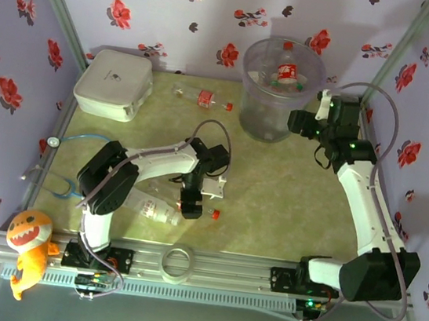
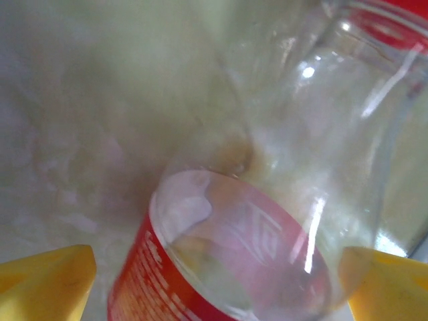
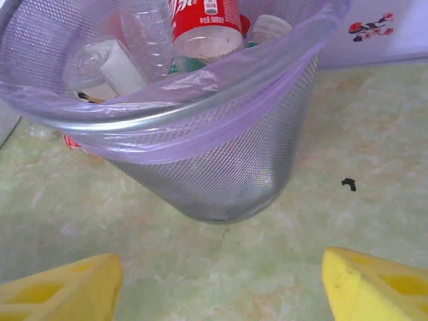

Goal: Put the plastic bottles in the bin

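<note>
1. Table (image 1: 272, 200): pale green marbled top. It carries the bin, the white box and the bottles.

2. Bin (image 1: 272, 117): stands upright at the far centre-right of the table. The right wrist view shows a mesh wall (image 3: 221, 167) with a lilac liner folded over the rim. Several plastic bottles lie inside it, among them one with a red label (image 3: 204, 23) and one with a white label (image 3: 110, 63).

3. White box (image 1: 114, 84): flat, lid shut, at the far left corner, well apart from the bin.

4. Right gripper (image 1: 298, 124): positioned just beside the bin, on the bin's right. The jaws stand wide apart and nothing lies between the yellow fingertips (image 3: 374, 284).

5. Left gripper (image 1: 191, 199): lowered over the near centre of the table. The jaws stand wide and straddle a red-labelled bottle (image 2: 214, 267). A narrow gap shows between the left fingertip (image 2: 47, 284) and the label. Contact on the other side cannot be determined.

6. Remaining bottles on the table:
   - one clear bottle (image 1: 153, 209) lying just left of the left gripper;
   - one red-labelled bottle (image 1: 203, 98) lying at the far edge, between the white box and the bin.

7. Tape roll (image 1: 179, 264): lies on the near rail between the two arm bases.
</note>
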Robot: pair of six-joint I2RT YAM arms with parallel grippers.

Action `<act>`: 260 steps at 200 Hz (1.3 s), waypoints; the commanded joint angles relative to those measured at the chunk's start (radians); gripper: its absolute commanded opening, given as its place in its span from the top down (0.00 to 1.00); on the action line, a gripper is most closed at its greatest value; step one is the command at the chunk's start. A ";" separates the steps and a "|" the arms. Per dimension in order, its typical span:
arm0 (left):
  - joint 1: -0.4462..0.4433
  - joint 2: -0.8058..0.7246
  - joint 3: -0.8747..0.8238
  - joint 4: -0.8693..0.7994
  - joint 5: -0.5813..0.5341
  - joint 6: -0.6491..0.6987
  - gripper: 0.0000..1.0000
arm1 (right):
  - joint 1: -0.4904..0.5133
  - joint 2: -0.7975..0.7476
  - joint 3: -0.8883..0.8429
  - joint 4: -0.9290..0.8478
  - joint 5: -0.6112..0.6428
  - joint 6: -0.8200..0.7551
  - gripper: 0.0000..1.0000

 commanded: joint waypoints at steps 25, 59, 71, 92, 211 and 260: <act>0.001 0.053 -0.001 0.067 -0.041 0.050 0.08 | -0.016 -0.034 -0.021 -0.003 0.011 0.009 0.21; 0.006 0.066 -0.012 0.114 -0.047 0.057 0.14 | -0.028 -0.059 -0.041 -0.004 0.014 0.011 0.21; 0.007 0.071 -0.018 0.142 -0.056 0.061 0.16 | -0.034 -0.070 -0.045 -0.006 0.014 0.010 0.21; 0.009 0.077 -0.014 0.174 -0.080 0.068 0.21 | -0.040 -0.086 -0.053 -0.010 0.015 0.015 0.21; 0.030 0.101 0.105 0.157 -0.144 0.065 0.38 | -0.070 -0.145 -0.092 -0.029 0.019 0.019 0.21; 0.037 0.021 0.246 0.098 -0.187 -0.048 0.38 | -0.075 -0.157 -0.090 -0.042 -0.007 0.020 0.21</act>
